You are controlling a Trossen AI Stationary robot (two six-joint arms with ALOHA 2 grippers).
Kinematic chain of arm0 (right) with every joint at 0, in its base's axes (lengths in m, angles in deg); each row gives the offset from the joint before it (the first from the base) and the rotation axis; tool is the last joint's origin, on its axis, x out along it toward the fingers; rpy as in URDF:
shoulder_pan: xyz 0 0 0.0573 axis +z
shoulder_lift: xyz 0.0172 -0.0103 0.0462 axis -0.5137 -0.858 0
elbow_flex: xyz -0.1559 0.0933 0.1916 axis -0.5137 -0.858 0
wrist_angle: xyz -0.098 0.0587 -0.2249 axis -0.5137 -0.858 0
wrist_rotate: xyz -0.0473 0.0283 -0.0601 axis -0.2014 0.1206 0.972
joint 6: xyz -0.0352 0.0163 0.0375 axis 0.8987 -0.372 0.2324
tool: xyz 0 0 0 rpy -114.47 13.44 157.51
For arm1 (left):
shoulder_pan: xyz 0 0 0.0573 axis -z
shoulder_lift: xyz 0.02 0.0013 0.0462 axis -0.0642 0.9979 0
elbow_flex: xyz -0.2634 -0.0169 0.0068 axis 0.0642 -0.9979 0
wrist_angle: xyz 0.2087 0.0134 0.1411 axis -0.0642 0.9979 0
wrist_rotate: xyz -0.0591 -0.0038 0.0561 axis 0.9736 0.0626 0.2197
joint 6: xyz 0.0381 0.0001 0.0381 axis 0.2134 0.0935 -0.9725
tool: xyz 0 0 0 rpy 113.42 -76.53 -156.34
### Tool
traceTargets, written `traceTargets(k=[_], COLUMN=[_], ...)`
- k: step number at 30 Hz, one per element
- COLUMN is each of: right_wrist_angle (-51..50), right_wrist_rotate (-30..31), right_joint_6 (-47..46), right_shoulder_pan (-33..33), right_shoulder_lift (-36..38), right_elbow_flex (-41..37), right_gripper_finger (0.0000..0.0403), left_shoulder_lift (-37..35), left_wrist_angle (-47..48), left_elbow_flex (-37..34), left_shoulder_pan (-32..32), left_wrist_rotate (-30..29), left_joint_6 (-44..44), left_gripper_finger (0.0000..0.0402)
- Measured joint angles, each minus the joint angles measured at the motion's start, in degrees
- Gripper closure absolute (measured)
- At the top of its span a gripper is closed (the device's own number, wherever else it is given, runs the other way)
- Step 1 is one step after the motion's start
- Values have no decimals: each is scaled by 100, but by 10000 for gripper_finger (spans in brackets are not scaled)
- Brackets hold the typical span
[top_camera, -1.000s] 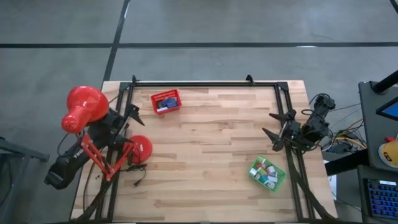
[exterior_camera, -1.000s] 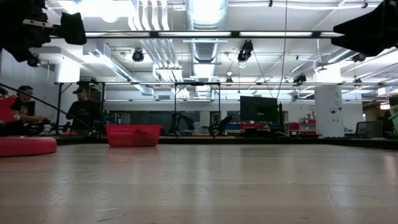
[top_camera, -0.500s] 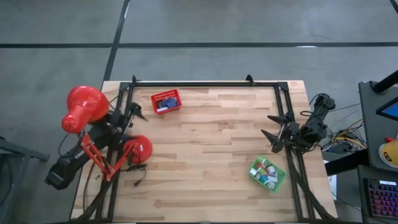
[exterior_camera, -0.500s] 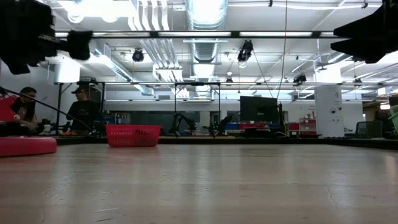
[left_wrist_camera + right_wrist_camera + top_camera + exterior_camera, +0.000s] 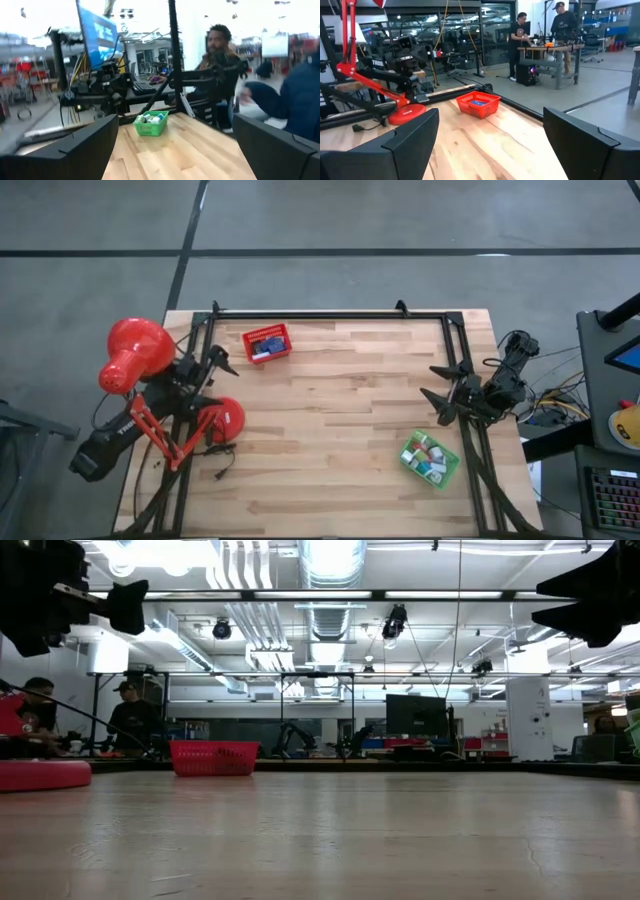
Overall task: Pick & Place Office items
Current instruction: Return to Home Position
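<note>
The office items (image 5: 427, 453) are small white, green and pink pieces lying in a green tray (image 5: 447, 469) near the table's right edge; the same tray (image 5: 150, 123) shows in the left wrist view. A blue piece (image 5: 262, 351) lies in a red tray (image 5: 268, 343) at the far left. My left gripper (image 5: 212, 365) stands open at the table's left edge, above the wood. My right gripper (image 5: 430, 383) stands open at the right edge, just farther back on the table than the green tray. Neither has anything between its fingers.
A big red desk lamp (image 5: 135, 352) stands by my left arm, its round base (image 5: 226, 419) on the table near the left edge. A black frame rail (image 5: 330, 313) runs along the far edge. Bare wood lies between the two trays. People (image 5: 520, 37) stand in the room beyond.
My left gripper has rolled a little and sunk slightly at the table's left edge, and stays open. My right gripper has rolled a little where it stands. Nothing on the table has moved.
</note>
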Motion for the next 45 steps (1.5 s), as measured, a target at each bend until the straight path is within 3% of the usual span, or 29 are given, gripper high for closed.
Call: traceTargets(k=[6, 14, 18, 21, 24, 28, 30, 35, 38, 41, 45], right_wrist_angle=[0, 0, 0, 0, 0, 0, 0, 0, 0, 0, -1], right_wrist_rotate=[0, 0, 1, 1, 2, 2, 2, 2, 2, 2, 2], right_joint_6=[579, 1831, 2120, 2121, 2103, 2099, 2104, 2107, 2122, 2099, 2126], right_shoulder_pan=[1, 1, 1, 1, 1, 1, 1, 1, 1, 1, 1], right_shoulder_lift=[0, 0, 0, 0, 0, 0, 0, 0, 0, 0, 0], right_elbow_flex=[0, 0, 0, 0, 0, 0, 0, -1, -2, -2, -2], right_gripper_finger=[53, 53, 53, 53, 53, 53, 53, 53, 53, 53, 53], left_shoulder_lift=[-2, -2, -2, -7, -7, -16, -8, -8, -96, -304, -660], left_wrist_angle=[0, 0, 26, 46, 63, 365, 1071, 2213, 2313, 3098, 4096], left_elbow_flex=[0, 0, 0, 0, 0, 0, 0, 2, 42, 319, 649], left_shoulder_pan=[0, 28, 254, 672, 1379, 2616, 3380, 5370, 6417, 7309, 8188], left_wrist_rotate=[-301, -1137, -1043, -1073, -1683, -2120, -2800, -6154, -6662, -6978, -8525], left_joint_6=[259, 672, 820, 898, 624, -757, -1451, -1840, -2539, -3221, -3232], left_gripper_finger=[7, 7, 7, 7, 7, 7, 7, 7, 7, 7, 7])
